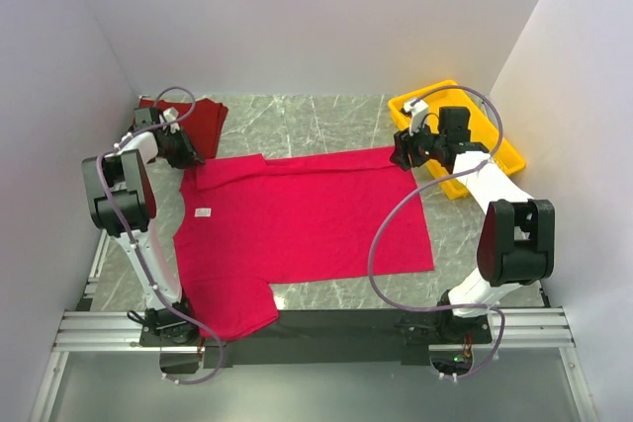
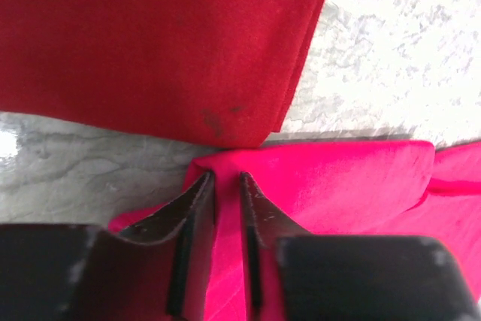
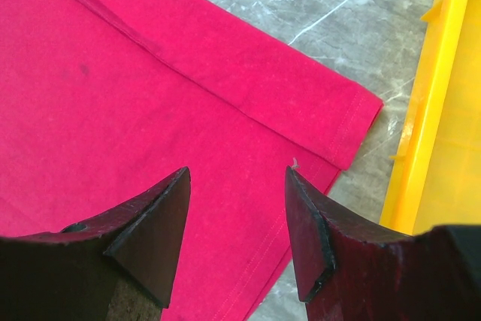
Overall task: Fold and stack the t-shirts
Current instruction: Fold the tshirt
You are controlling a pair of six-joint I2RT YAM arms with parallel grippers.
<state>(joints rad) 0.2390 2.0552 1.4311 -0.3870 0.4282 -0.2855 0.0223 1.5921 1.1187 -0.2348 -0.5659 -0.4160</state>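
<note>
The crimson t-shirt [image 1: 307, 214] lies spread flat across the middle of the marble tabletop [image 1: 326, 121], one sleeve reaching the near edge on the left and a small white tag [image 1: 204, 212] showing on its left side. At its far-left sleeve the left fingers [image 2: 192, 216] stand drawn close with only a narrow slit between them, crimson cloth showing in the slit, though I cannot tell whether they grip it. At its far-right corner the right fingers [image 3: 161, 223] hang spread wide above the hem. Farther back, the maroon t-shirt [image 1: 198, 118] lies folded in the far-left corner, just beside that sleeve, and a yellow tray [image 1: 504, 155] sits at the far right.
</note>
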